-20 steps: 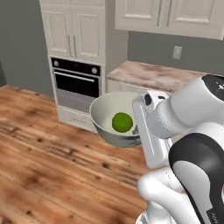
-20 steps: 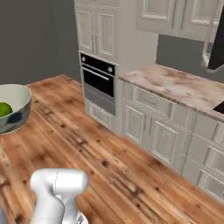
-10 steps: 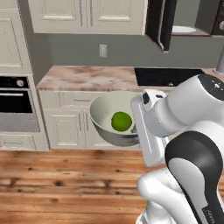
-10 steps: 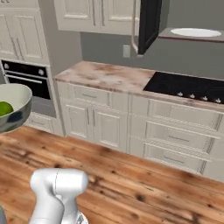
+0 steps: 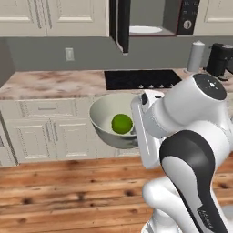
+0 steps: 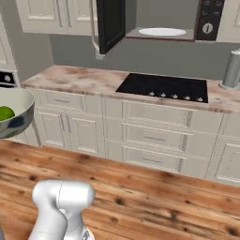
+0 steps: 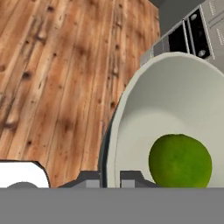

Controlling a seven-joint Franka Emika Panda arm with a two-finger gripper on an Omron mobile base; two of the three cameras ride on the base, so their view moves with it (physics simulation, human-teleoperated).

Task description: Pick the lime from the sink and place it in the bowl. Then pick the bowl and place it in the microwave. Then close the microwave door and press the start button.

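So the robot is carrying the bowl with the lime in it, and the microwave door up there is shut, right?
Not quite: the microwave door stands open, as the right base view shows, with the white plate visible inside. The rest holds: the gripper grips the rim of the bowl, and the lime lies in it.

Cream cabinets (image 6: 154, 136) stood beneath a pinkish marble bench (image 6: 75, 79) with a black cooktop (image 6: 161, 86), grey wall (image 6: 154, 56) behind, wooden floor (image 6: 154, 197) below.

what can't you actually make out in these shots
- Hand: the hand view's bottom band cuts off its fingers at the bowl rim; in the left base view the arm hides it.
- Lime: cut by the right base view's left edge.
- Microwave panel markings: too small.
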